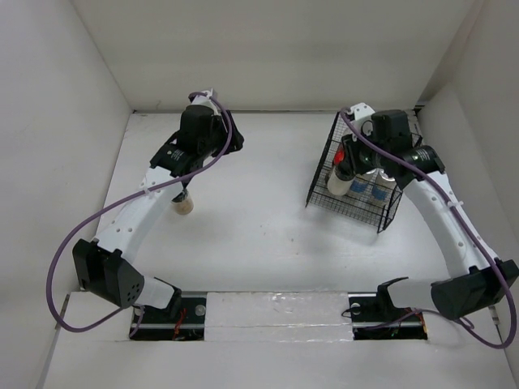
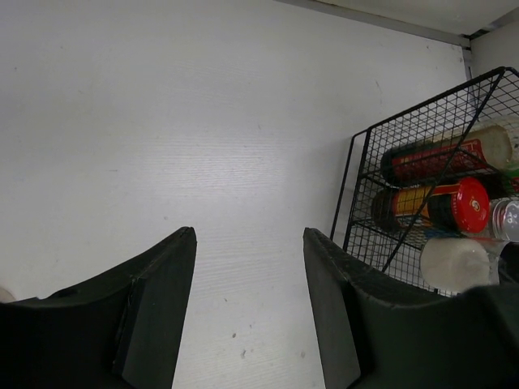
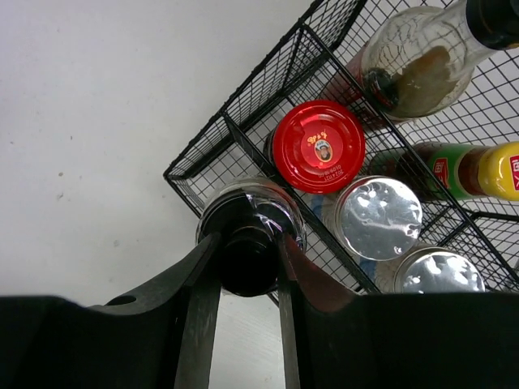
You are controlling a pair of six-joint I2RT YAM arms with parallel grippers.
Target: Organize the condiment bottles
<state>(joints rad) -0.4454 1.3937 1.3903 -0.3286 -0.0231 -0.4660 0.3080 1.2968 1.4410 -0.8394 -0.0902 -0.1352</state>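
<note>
The right claw is clamped on the black cap of a pale jar, held at the near corner of the wire rack, just beside the red-lidded jar. If it is released off-centre, the jar could be caught on the rim wire and tipped against its neighbours. The left claw is held apart and empty over the bench. Whether the jar's base is seated cannot be told. A second pale jar is half hidden under the left arm.
</note>
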